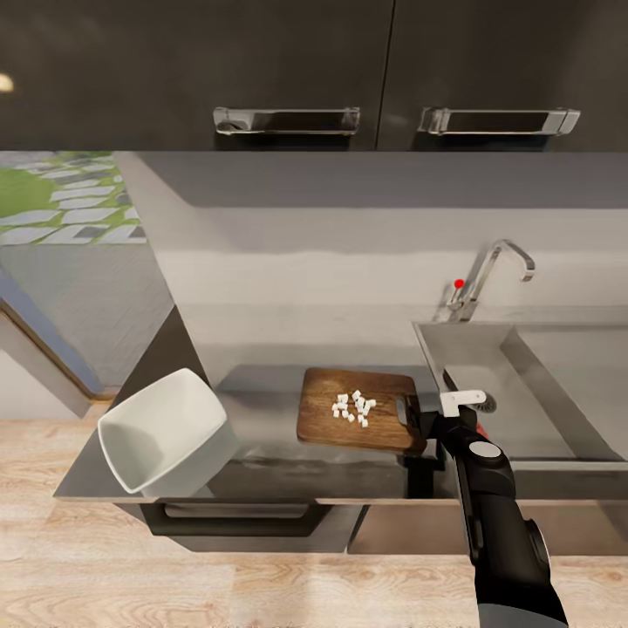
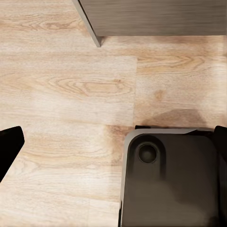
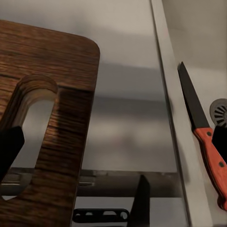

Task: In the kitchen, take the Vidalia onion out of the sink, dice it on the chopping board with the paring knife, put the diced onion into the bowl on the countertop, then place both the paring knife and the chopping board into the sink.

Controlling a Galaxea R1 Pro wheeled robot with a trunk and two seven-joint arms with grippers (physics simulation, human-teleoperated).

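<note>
Right gripper [image 1: 433, 410] nearest, fingers spread, nothing held, at chopping board [image 1: 362, 410] handle-slot end. Left to right: bowl [image 1: 166, 432], board still carrying diced onion [image 1: 353, 408], paring knife [image 3: 204, 137] already in sink [image 1: 523, 384]. Left gripper's state: cannot tell.

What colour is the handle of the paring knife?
Reddish-orange; the paring knife shows best in the right wrist view.

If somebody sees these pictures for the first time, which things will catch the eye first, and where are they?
First, the small white pile of diced onion on the dark chopping board, in the middle of the grey countertop. Then the white bowl, tilted at the countertop's left end. The paring knife, with its red handle, lies in the sink beside the drain, and the right gripper sits at the board's handle end.
</note>
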